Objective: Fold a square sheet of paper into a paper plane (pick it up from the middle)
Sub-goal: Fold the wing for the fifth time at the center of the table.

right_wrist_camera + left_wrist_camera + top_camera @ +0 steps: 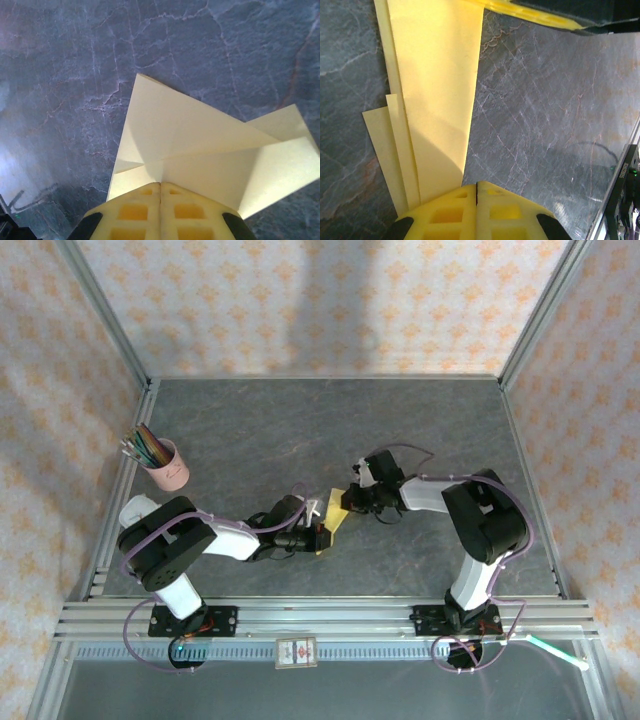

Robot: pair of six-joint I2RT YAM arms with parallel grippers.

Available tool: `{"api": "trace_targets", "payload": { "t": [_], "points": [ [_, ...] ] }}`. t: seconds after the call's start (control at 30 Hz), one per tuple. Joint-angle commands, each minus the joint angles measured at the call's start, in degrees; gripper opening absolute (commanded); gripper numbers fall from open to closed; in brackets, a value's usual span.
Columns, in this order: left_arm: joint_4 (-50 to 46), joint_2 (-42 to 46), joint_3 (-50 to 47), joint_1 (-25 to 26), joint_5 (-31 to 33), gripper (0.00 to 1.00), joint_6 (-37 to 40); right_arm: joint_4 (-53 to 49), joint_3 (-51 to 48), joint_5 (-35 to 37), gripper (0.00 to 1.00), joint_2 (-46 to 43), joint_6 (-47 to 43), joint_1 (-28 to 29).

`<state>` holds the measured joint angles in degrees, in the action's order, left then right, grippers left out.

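Dark grey marbled surface point(250, 430): left hand point(477, 189) clenched on folded yellow paper sheet point(437, 90) near end, right hand point(161, 189) clenched on far end.

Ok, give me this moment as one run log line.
step: folding, plane unfinished | paper: creased, layered, between the grippers | left gripper: shut, tip at paper's end | right gripper: shut, tip on paper
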<state>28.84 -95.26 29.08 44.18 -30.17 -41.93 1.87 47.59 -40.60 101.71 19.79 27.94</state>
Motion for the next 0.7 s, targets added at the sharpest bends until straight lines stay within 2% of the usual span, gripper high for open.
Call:
{"api": "trace_targets", "payload": {
  "t": [0.0,0.4,0.53,0.67],
  "points": [
    [-8.1,-1.8,-2.4,-0.5,1.3,0.03,1.4,-1.1,1.5,4.3,0.05,1.9,-1.6,-2.2],
    [-7.8,-1.4,-1.5,-0.5,1.1,0.03,1.1,-0.6,3.6,3.5,0.05,2.6,-2.7,-8.9],
    [-8.1,-1.4,-0.6,-0.5,0.9,0.03,1.0,-1.6,4.4,2.9,0.06,-0.9,-3.3,-9.8],
    [-8.0,-1.5,0.0,-0.5,0.7,0.03,0.8,-0.3,1.4,2.5,0.08,-6.8,-2.9,-8.3]
  ]
}}
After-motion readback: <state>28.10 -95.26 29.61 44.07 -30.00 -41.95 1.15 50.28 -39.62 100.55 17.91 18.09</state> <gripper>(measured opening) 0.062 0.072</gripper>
